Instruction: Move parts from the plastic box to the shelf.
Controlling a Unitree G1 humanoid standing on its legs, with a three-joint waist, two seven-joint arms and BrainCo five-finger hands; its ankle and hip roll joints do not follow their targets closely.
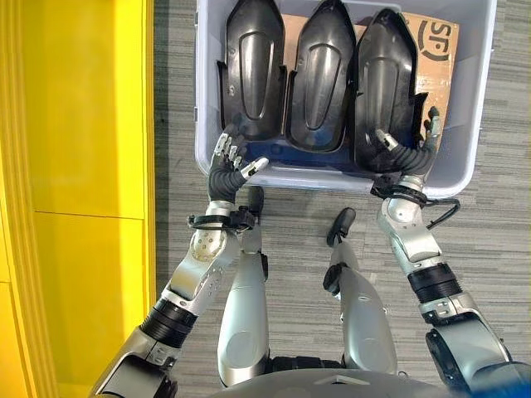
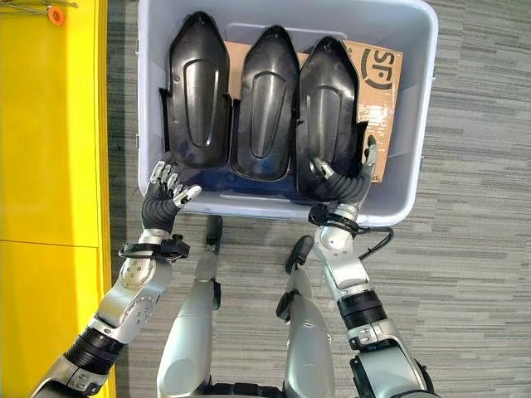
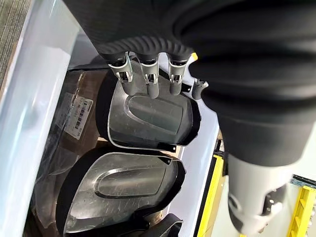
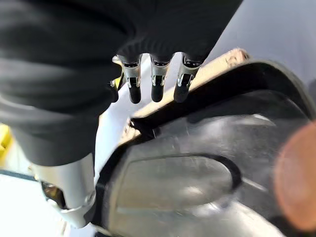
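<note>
The floor (image 1: pixel 498 215) is grey carpet with fine stripes, and a large yellow surface (image 1: pixel 75 166) runs along the robot's left side; its upper and lower ends are cut off, so I cannot tell what it is.

On the floor stands the plastic box (image 1: pixel 211 99), pale grey-blue and a little see-through. Its far wall is cut off at the upper edge in the left eye view. Inside, a brown cardboard sheet (image 2: pixel 382 75) lies flat, mostly hidden under the parts.

3 black parts lie side by side in the box: the left part (image 1: pixel 251 66), the middle part (image 1: pixel 319 75) and the right part (image 1: pixel 384 83). Each is a glossy, long shell with a pointed far end and a raised ridge along the middle. Their near ends are rounded and lie just short of the near wall of the box.

The left hand (image 1: pixel 232 162) is at the near left corner of the box, fingers (image 3: pixel 148 81) straight and a little apart, holding nothing, with the fingertips just over the left part. The right hand (image 1: pixel 411 153) is at the near end of the right part, thumb on one side and fingers on the other side. The fingers look relaxed and spread; whether they touch the part, I cannot tell.
</note>
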